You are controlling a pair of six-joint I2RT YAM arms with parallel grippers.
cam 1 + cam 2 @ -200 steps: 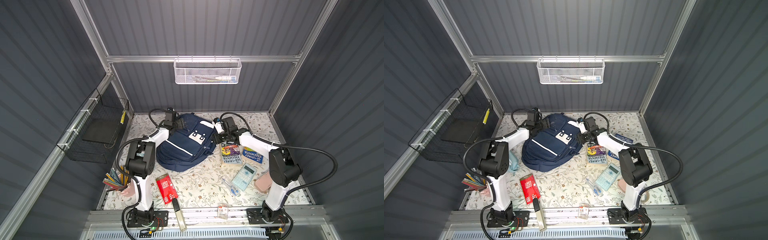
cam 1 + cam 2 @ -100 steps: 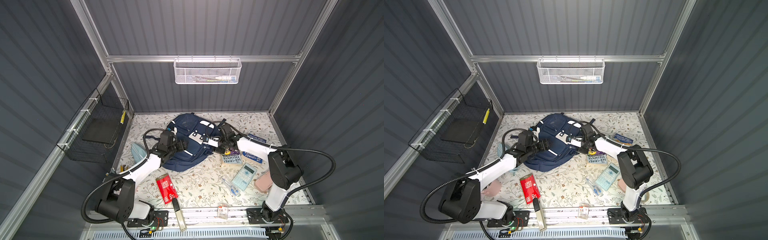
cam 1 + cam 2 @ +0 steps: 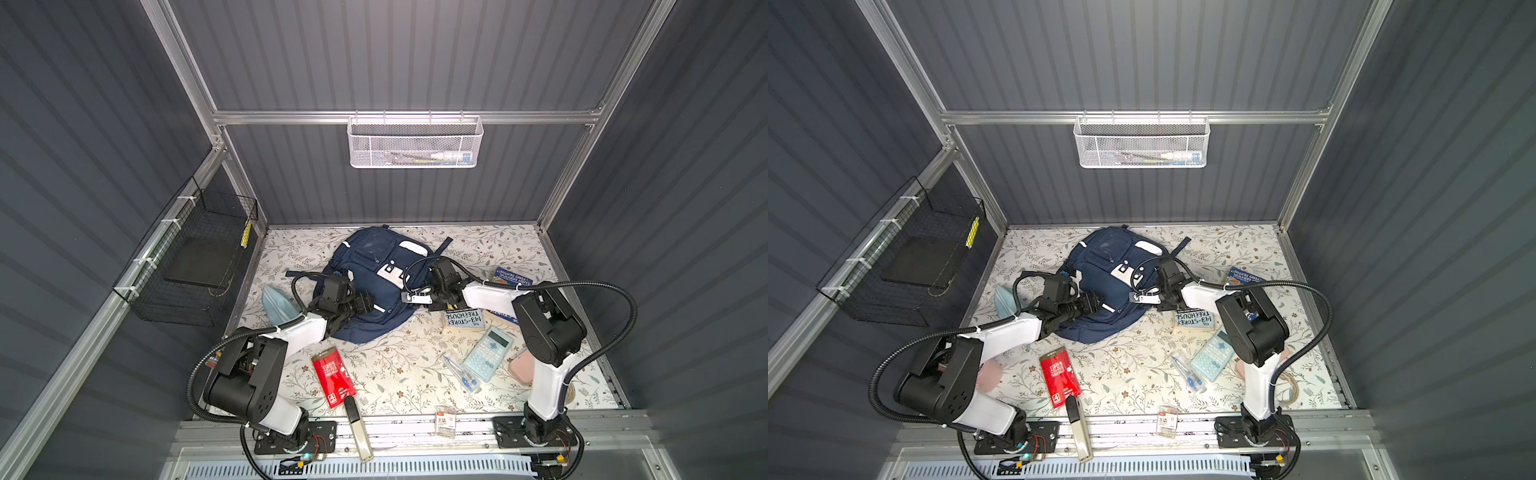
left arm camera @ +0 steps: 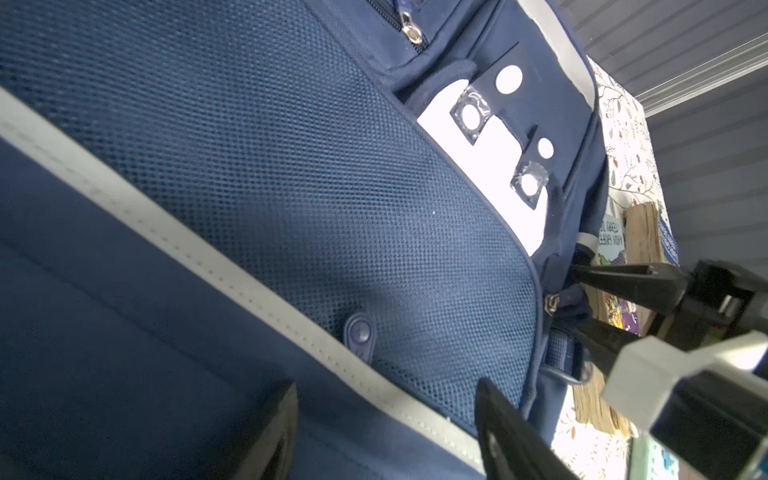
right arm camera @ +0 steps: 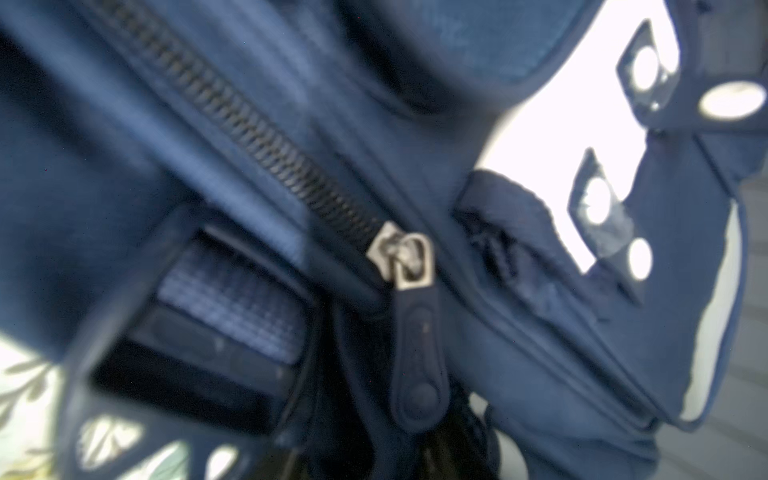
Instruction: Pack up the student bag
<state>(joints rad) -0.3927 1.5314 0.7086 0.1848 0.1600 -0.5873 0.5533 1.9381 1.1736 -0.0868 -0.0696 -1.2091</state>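
Both arms reach low over the tabletop point(image 3: 395, 374) to the bag point(image 3: 374, 266), lying front up just beside the book point(image 3: 463, 319), long axis running from the back wall toward the arm bases. Left gripper point(image 3: 365, 301), jaws apart, hovers over the bag's side away from the book; right gripper point(image 3: 428, 296) meets its book-side edge. The right wrist view shows a zip pull point(image 5: 417, 353) close up; whether those jaws clench cannot be told.

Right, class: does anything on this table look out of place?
Yes: a long white-and-black tool and a small labelled packet lie partly off the floral tabletop, on the metal front rail.
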